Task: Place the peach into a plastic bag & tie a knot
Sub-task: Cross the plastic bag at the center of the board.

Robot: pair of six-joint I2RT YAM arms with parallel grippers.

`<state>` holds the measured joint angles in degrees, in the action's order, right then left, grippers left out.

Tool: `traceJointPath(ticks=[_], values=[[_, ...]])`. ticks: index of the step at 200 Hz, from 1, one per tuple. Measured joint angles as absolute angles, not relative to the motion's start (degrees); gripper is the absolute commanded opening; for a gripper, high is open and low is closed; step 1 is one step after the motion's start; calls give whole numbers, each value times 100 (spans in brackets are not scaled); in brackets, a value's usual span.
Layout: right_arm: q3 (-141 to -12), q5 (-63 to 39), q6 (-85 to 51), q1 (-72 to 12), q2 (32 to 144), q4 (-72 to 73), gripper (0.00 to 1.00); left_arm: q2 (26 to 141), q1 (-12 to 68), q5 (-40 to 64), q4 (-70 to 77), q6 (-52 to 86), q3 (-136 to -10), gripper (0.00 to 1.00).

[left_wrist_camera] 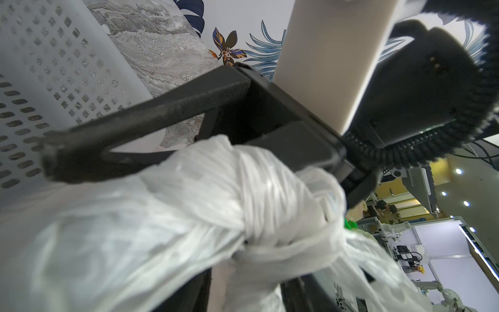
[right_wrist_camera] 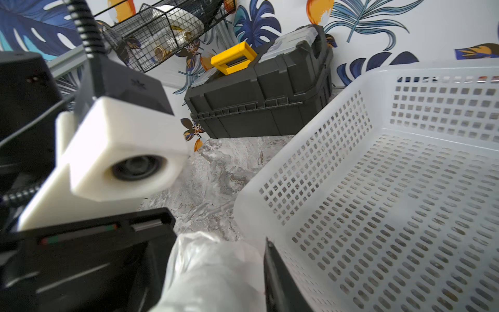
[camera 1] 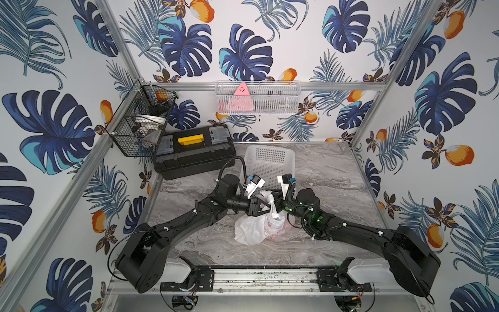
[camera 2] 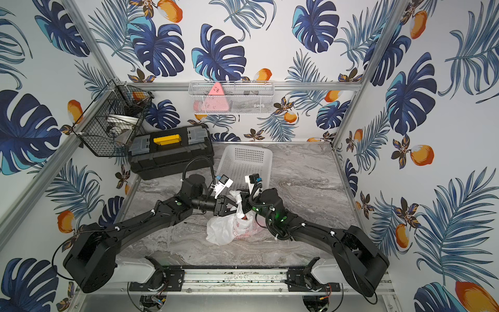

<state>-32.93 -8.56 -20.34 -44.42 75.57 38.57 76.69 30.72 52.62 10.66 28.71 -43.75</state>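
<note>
The right gripper [camera 1: 280, 205] has its fingers spread beside the knot [left_wrist_camera: 259, 216]; whether the left gripper [camera 1: 266, 207] pinches it cannot be told. Knot and plastic bag [camera 1: 253, 229] lie just beside the white basket [camera 1: 267, 162], outside it. The bag looks light, limp and slippery, so it is probably best gripped at the knot.

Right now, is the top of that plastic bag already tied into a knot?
Yes, the left wrist view shows the plastic bag with its handles wound tightly into a knot, ends sticking out.
</note>
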Motion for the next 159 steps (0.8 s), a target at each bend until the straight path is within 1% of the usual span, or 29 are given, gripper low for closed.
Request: traceJointPath(ticks=[38,97,131,159], values=[[-3190,-1184,-2036,-4431,7507,3944,30,7188,3006,5074,456,2556,-4272,53],[-3201,-1483,-2080,-4309,7491,3968,30,6536,2659,5041,-550,2182,-4283,53],[-3317,-1601,-2093,-4300,7384,3837,30,6285,2292,5183,-825,2110,-4322,49],[-3409,-1723,-1946,-4300,7373,3667,30,6523,2248,5347,-281,2353,-4121,41]])
